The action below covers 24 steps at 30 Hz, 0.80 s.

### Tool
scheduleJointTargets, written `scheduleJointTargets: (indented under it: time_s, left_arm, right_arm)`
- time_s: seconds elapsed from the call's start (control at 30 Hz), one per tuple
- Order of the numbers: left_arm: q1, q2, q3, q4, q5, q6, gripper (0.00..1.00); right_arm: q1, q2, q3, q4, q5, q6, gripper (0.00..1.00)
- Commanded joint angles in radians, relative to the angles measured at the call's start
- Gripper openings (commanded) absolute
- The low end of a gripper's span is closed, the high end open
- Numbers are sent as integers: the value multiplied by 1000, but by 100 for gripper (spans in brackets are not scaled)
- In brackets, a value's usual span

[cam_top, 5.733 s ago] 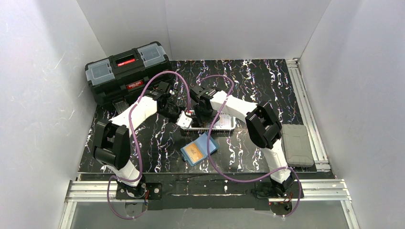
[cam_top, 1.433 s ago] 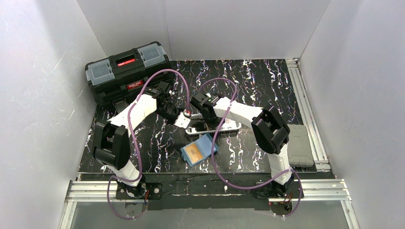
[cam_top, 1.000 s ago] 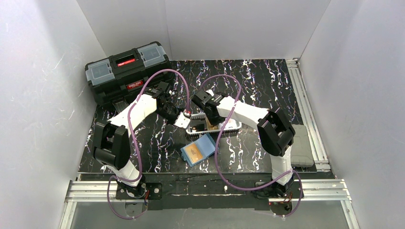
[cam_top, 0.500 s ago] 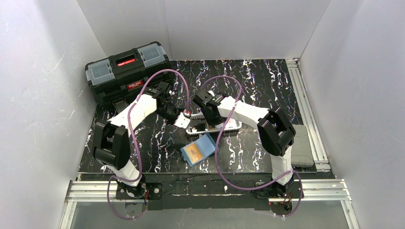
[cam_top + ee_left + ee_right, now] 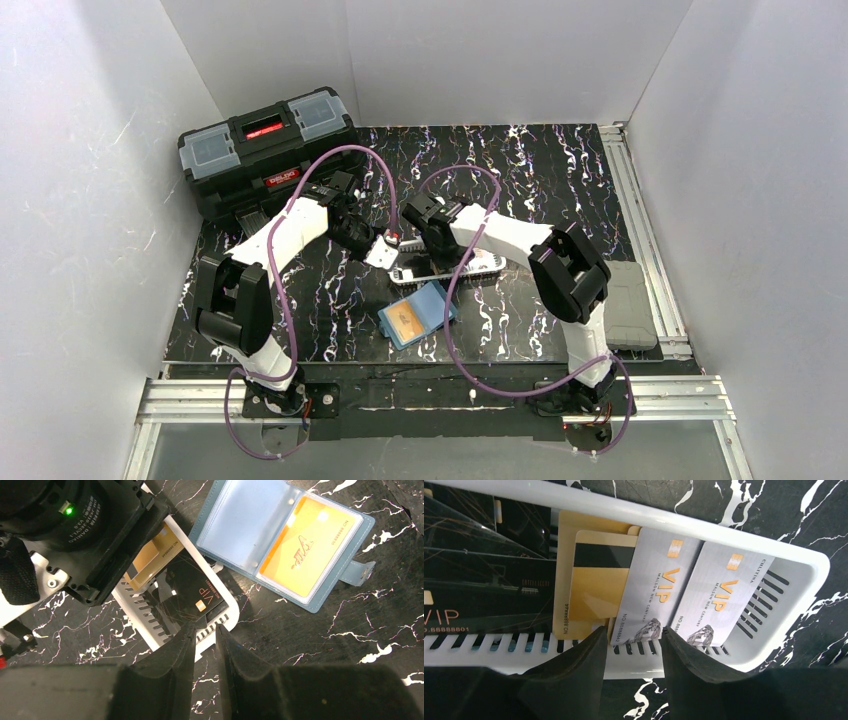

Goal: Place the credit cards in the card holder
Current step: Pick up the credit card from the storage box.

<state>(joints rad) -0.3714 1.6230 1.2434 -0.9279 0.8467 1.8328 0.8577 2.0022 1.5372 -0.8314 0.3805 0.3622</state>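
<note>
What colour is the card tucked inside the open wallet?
Orange. The orange card lies in the blue card holder, clearest in the left wrist view.

Credit cards (image 5: pixel 659 600) lie in the basket (image 5: pixel 704 528), just behind the card holder (image 5: pixel 418 313).
</note>
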Motion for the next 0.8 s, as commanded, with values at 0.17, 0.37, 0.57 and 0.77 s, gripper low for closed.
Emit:
scheduleJointTargets:
  time_s: [0.17,0.37,0.57,0.77]
  left_arm:
    - [-1,-29,10,-36,41,6,20]
    - [-2,-27,14,-41,45,7,20]
    - [-2,-26,18,-48,46,10,20]
    - [-1,-24,20,-52,48,13,21]
  right_arm:
    - [6,9,38,-16,33,-1,39]
    - [3,-42,13,-11,97,4,29]
    - [-6,-75,-7,-11,127,11,25]
    - [-18,-99,-14,-6,146,14,23]
